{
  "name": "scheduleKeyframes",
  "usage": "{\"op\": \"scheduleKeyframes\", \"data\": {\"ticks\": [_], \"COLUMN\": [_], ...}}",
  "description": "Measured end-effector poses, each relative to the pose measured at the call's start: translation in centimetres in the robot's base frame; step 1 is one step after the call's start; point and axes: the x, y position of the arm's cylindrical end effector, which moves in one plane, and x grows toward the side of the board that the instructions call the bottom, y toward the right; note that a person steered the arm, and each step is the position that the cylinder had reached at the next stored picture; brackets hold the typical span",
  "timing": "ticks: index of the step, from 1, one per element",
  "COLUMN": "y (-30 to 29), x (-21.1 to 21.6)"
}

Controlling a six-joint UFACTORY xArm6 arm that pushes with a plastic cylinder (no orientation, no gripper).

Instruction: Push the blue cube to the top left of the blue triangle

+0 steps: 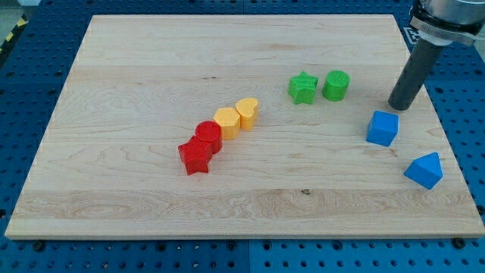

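My tip [399, 106] is bare and holds nothing, planted on the wooden board [151, 76] just beside the blue cube [383, 128], at its one o'clock. The blue triangle [424, 170] lies near the cube, at its four o'clock. The green star [303, 88] and green cylinder [336, 85] stand at the tip's nine o'clock.

One camera, seemingly high, looks down across board [151, 68].

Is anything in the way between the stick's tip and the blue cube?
No. My tip sits just above and to the right of the blue cube, with only bare board between them. The cube already lies up-left of the blue triangle, and nothing stands between those two either.
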Motion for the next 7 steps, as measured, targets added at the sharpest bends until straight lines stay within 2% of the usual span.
{"op": "scheduleKeyframes", "data": {"ticks": [2,3,4,5,6,7], "y": [0.0,0.0,-0.1,-3.0,-6.0,-6.5], "x": [5.3,4.6,0.9,-0.3,0.2,3.0]}}
